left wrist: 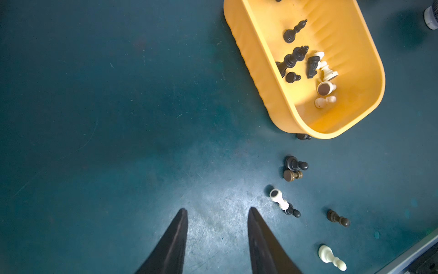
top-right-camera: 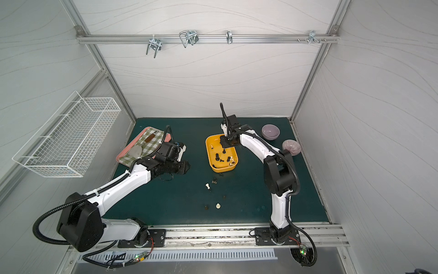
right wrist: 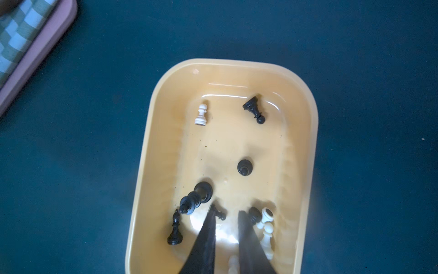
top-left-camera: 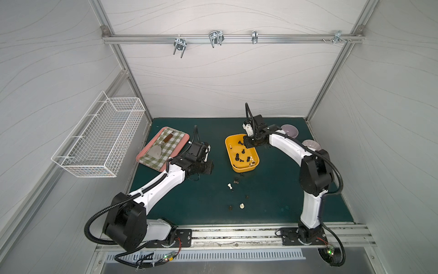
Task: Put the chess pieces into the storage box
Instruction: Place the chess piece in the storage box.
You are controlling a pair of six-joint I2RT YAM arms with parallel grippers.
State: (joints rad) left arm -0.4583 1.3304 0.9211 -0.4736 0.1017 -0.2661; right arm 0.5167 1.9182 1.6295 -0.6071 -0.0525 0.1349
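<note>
The yellow storage box (top-left-camera: 228, 149) (top-right-camera: 208, 151) sits mid-table, with several black and cream chess pieces (right wrist: 201, 115) lying inside it. My right gripper (right wrist: 226, 210) hangs over the box's near half, open by a narrow gap and holding nothing. Loose chess pieces lie on the green mat in front of the box: a cream one (top-left-camera: 229, 186) (left wrist: 279, 199), a dark pair (left wrist: 295, 164), another dark one (left wrist: 337, 218) and a cream one (left wrist: 330, 257). My left gripper (left wrist: 216, 210) is open and empty above bare mat, to the left of these.
A pink tray (top-left-camera: 149, 141) with checked cloth and a spatula lies at the back left, behind the left arm. A white wire basket (top-left-camera: 99, 140) hangs on the left wall. Two purple bowls (top-right-camera: 270, 131) (top-right-camera: 291, 147) stand at the back right.
</note>
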